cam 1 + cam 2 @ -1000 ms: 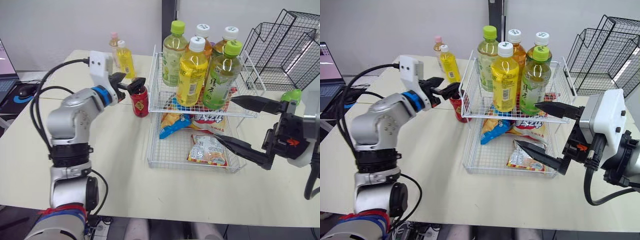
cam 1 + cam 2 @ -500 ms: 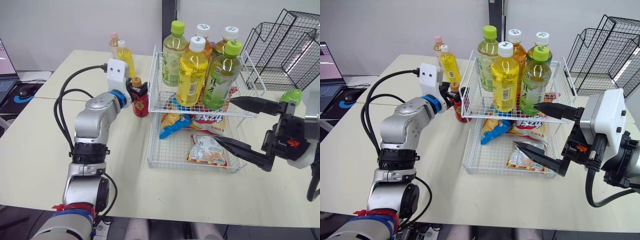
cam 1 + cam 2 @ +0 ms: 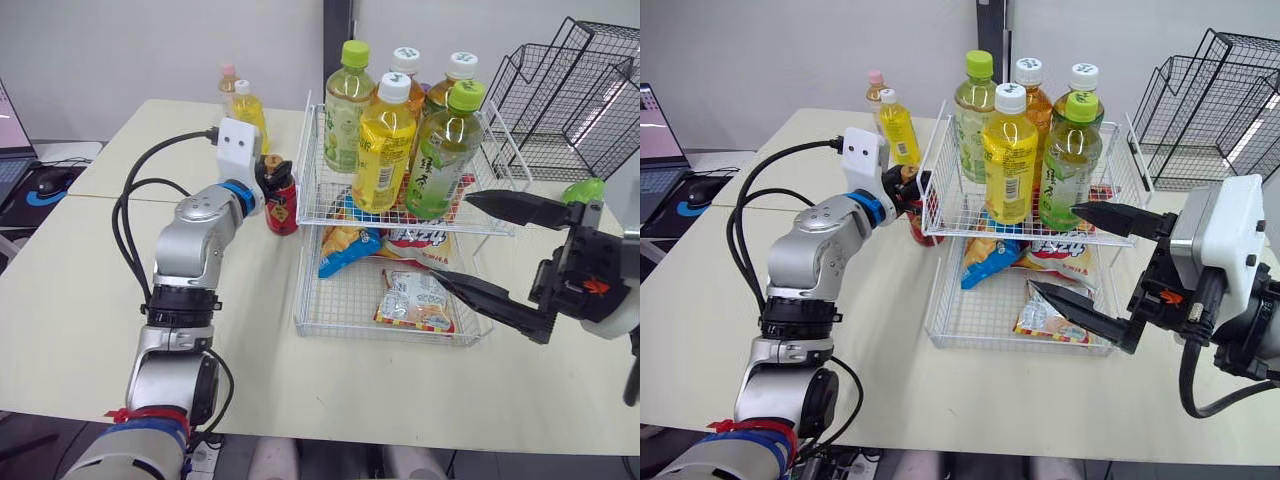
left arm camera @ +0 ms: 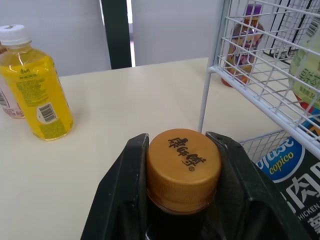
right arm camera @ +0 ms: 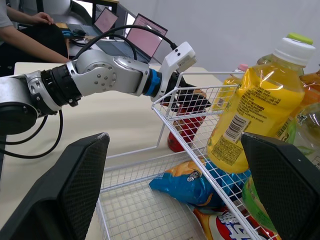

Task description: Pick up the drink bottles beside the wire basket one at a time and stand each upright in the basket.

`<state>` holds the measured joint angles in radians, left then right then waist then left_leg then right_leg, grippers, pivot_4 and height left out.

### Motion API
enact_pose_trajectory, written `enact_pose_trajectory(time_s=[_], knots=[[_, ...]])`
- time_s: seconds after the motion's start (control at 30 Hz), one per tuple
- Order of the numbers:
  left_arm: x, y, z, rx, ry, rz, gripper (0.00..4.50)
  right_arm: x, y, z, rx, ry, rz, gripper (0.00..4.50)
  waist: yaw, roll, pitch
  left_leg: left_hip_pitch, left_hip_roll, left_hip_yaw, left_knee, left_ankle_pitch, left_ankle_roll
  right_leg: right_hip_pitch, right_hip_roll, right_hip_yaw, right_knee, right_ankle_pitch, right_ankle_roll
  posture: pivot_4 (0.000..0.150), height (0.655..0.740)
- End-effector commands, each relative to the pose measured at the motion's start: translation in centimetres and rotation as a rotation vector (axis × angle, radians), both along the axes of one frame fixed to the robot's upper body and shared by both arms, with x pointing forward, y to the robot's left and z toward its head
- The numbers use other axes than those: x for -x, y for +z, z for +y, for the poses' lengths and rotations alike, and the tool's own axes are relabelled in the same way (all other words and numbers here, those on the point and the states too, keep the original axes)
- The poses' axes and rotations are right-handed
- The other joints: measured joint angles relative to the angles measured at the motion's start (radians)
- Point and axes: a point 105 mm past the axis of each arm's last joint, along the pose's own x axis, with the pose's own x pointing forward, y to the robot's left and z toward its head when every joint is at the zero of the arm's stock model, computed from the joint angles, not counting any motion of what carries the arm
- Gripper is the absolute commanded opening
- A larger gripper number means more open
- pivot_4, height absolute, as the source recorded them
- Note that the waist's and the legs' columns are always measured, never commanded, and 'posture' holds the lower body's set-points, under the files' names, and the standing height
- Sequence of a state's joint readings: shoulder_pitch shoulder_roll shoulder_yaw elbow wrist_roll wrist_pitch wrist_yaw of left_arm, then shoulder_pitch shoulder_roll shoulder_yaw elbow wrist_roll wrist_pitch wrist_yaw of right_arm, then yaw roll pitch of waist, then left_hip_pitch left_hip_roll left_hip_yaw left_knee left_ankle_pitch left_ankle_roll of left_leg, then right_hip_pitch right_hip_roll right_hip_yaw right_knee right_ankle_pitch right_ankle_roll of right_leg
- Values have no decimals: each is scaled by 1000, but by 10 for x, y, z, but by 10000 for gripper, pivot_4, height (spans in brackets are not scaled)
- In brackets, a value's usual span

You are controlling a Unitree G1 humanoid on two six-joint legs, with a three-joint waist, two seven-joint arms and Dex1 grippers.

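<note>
Flanking the wire basket, the right claw hangs spread wide, while the left claw, open a second ago, now pinches the red bottle by its gold cap (upright on the table just beside the basket, seemingly ready to lift).

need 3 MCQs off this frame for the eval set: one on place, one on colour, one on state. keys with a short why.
1. Where is the red bottle relative to the wire basket?
A. in its top tier
B. on the table, at its left side
C. lying in its lower tier

2. What colour is the red bottle's cap?
A. green
B. white
C. golden brown

3. What state is the right gripper in?
A. open, holding nothing
B. shut on a snack bag
C. shut on a green bottle

Key: 1 B, its base stands outside the wires; 2 C, the left gripper clamps that cap; 3 A, it is spread wide with nothing between.
</note>
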<state>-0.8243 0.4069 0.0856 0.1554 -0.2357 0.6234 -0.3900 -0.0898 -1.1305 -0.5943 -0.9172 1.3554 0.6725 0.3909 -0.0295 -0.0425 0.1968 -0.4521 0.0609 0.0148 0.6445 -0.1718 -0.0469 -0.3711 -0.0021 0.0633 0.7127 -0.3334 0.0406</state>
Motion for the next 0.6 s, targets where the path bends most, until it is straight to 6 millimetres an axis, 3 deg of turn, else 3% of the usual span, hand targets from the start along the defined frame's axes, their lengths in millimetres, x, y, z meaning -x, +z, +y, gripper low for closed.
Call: enact_pose_trajectory(time_s=[0.03,0.17,0.4,0.6], knots=[[16,60,5,-33,-91,-156,13593,7,3,-1,17,-18,-29,45000,1,0,0,0,0,0,0,0,0,0,0,0,0,0,0,1500,7300],[25,87,11,-61,-206,-150,13593,10,0,0,16,-31,-21,45000,1,0,0,-1,0,0,0,0,0,-1,0,-1,0,0,0,1500,7300],[58,172,34,-63,-440,-182,13593,9,-2,0,11,-40,-19,45000,0,0,0,-1,0,1,-1,0,0,-1,1,-1,-1,0,0,1500,7300],[87,220,37,-57,-578,-207,13593,7,-4,0,9,-44,-14,45000,0,0,0,-2,0,1,-1,0,0,-2,0,-1,-2,-1,0,1500,7300]])
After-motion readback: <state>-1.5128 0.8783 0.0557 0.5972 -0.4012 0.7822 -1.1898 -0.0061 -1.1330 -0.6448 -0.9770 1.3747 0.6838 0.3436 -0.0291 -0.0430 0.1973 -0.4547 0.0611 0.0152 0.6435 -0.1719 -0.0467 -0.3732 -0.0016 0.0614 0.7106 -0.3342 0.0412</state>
